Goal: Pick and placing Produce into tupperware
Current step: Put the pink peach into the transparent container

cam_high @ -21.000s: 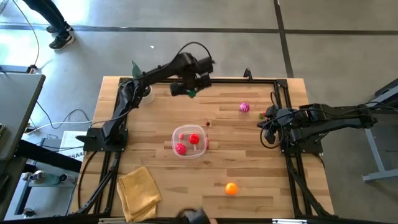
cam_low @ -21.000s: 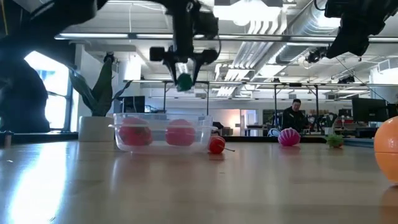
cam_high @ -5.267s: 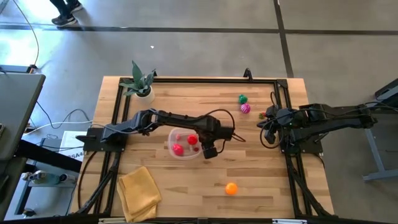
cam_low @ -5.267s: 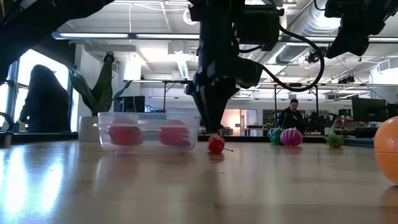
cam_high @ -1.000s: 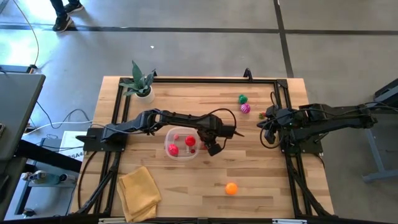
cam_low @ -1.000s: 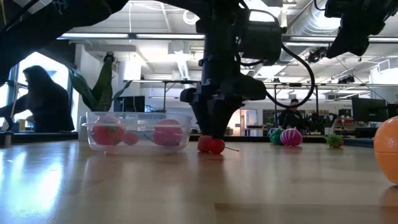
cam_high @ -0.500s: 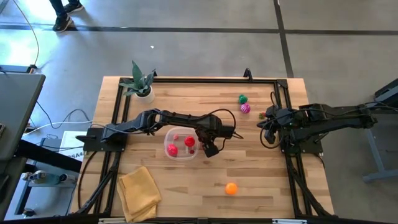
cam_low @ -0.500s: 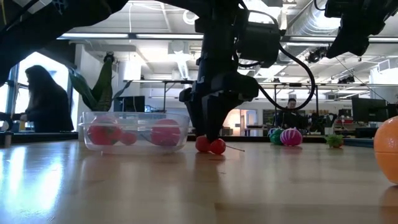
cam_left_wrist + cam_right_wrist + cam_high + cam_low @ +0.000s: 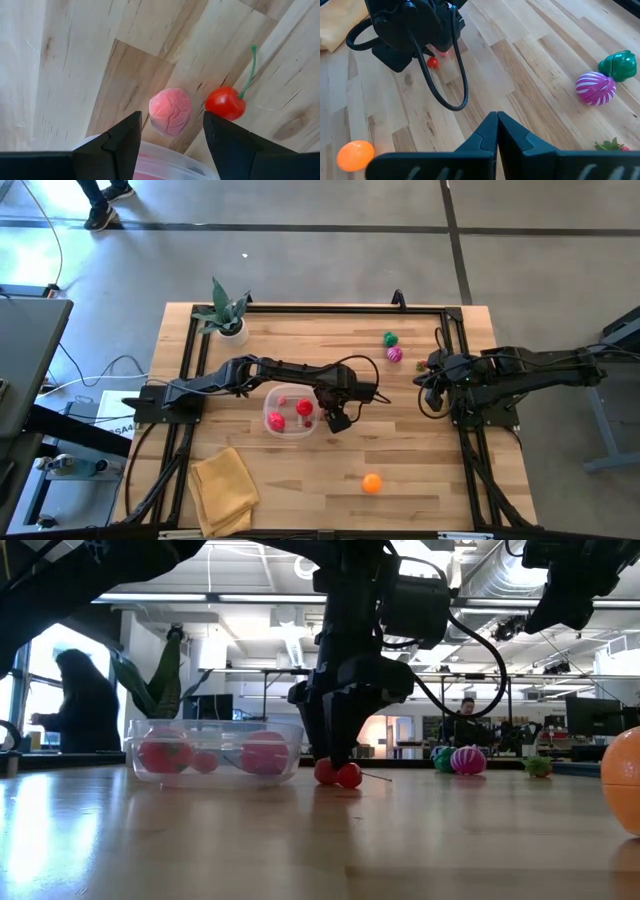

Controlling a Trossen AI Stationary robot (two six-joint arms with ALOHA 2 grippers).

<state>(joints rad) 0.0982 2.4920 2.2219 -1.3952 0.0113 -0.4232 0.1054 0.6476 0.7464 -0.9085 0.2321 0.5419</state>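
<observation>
The clear round tub stands on its base mid-table and holds red produce pieces. My left gripper points down at the tub's right side, open. Its fingers straddle a pale red ball lying on the wood, and a red cherry with a green stem lies beside that ball. In the low view both sit at the fingertips. A magenta ball, a green piece and an orange ball lie apart on the table. My right gripper waits shut at the table's right edge. My left gripper comes from above, pointing down, with its fingers on either side of the pale red ball, close over the tub's rim. I cannot tell whether the fingers touch the ball or the tub's wall.
A potted plant stands at the far left corner and a folded yellow cloth lies at the near left. A strawberry-like piece sits near my right gripper. A black frame borders the table. People show in the room beyond.
My left gripper has come down and moved toward the table's near side, staying open. The tub has slid a little toward the left edge. The pale red ball and the cherry remain on the wood, now at the fingertips.
</observation>
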